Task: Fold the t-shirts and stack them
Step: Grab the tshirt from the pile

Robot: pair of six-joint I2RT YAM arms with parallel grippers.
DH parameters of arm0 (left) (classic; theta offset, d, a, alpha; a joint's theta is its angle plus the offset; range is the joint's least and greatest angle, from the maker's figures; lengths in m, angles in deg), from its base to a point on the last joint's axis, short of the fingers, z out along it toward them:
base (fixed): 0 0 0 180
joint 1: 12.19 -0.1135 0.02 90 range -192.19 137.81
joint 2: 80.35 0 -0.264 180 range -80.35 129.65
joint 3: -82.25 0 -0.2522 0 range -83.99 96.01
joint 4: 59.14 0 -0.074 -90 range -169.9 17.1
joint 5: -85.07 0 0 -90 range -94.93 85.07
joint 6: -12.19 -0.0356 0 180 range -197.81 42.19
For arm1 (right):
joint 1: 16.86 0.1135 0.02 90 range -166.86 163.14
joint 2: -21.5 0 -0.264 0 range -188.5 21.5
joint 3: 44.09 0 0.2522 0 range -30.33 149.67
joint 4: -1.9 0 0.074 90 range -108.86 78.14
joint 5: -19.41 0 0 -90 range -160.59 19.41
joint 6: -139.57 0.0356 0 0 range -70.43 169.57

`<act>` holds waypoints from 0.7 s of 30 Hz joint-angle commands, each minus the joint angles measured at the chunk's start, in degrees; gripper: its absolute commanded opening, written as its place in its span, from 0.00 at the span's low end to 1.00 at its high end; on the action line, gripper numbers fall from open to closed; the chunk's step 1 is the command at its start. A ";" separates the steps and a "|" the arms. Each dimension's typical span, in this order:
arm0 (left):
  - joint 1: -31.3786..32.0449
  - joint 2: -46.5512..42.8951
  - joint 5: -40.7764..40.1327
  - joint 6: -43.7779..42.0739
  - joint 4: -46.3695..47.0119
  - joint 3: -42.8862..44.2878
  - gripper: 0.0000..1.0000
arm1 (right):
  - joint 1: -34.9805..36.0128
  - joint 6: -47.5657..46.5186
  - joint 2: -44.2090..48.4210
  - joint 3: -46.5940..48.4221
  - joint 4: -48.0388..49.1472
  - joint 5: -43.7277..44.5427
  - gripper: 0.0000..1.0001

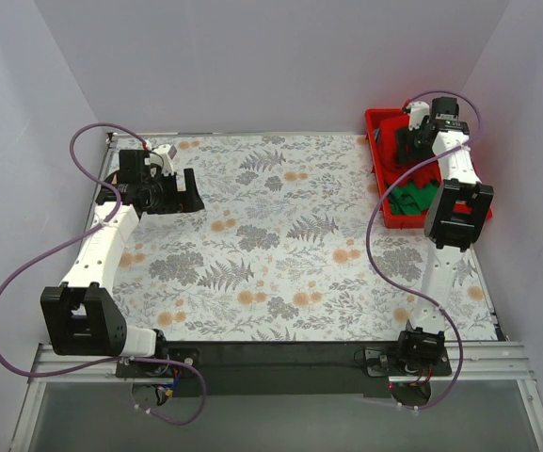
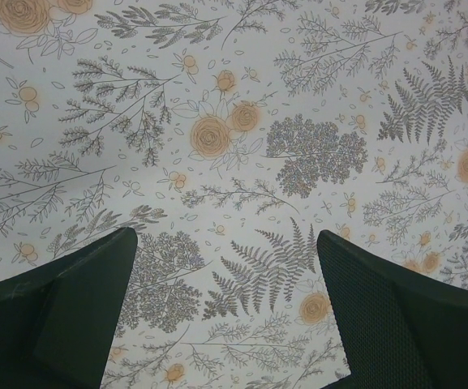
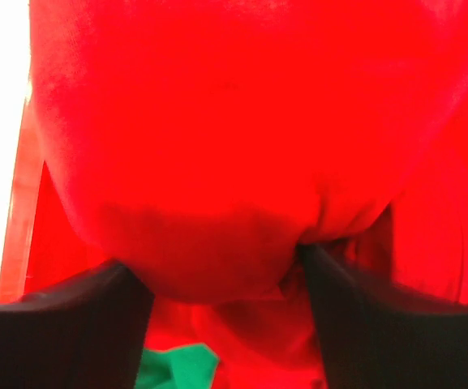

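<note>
The red t-shirt (image 1: 420, 175) lies bunched in the red plastic tray (image 1: 375, 120) at the back right, on top of the dark green t-shirt (image 1: 410, 200). My right gripper (image 1: 406, 143) is down in the tray. In the right wrist view its jaws are closing around a bulge of the red t-shirt (image 3: 217, 121), with a bit of the green t-shirt (image 3: 177, 369) below. The turquoise t-shirt is not in view. My left gripper (image 1: 192, 191) hovers open and empty over the back left of the table; it also shows in the left wrist view (image 2: 225, 243).
The table is covered by a floral-patterned cloth (image 1: 280, 235). White walls close in the back and both sides. The tray's left wall (image 3: 15, 235) shows beside the right gripper. A dark strip (image 1: 280, 353) runs along the near edge by the arm bases.
</note>
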 commanded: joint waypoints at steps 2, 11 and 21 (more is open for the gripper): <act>0.11 -0.58 -0.54 -0.27 -0.27 0.31 0.93 | -0.01 0.55 1.46 1.29 3.08 -1.00 0.45; 0.11 -1.20 1.74 0.52 -0.71 1.80 0.93 | -1.33 1.42 15.59 -0.28 3.08 -4.60 0.01; 0.11 -2.69 1.05 -0.27 -1.93 2.33 0.93 | -1.60 5.20 34.60 2.34 5.45 -13.04 0.01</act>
